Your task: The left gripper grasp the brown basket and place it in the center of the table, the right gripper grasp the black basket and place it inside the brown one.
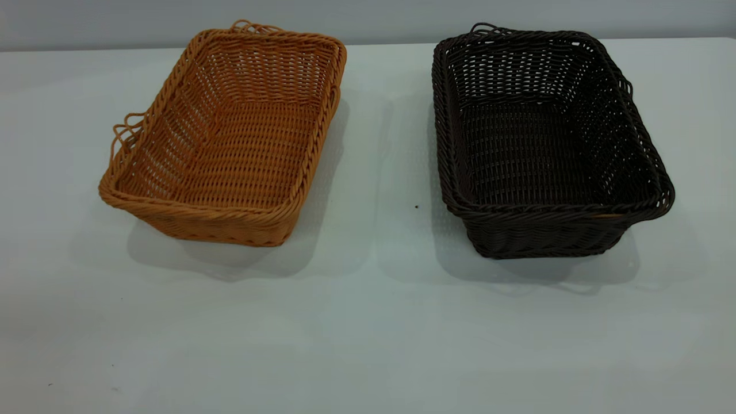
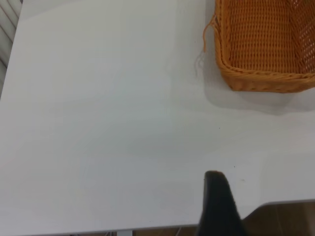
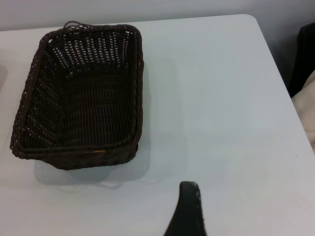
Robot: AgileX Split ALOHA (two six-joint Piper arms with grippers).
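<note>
The brown basket (image 1: 230,138) stands empty on the left half of the table (image 1: 368,322). The black basket (image 1: 540,144) stands empty on the right half, a gap of bare table between them. Neither gripper shows in the exterior view. In the left wrist view only a dark tip of my left gripper (image 2: 216,196) shows, near the table's edge and well apart from the brown basket (image 2: 266,44). In the right wrist view a dark tip of my right gripper (image 3: 189,206) shows, over bare table, apart from the black basket (image 3: 81,98).
Both baskets have small looped handles on their rims. The table's edge and a dark floor (image 2: 285,219) show in the left wrist view. A dark and pale object (image 3: 305,83) lies beyond the table's side in the right wrist view.
</note>
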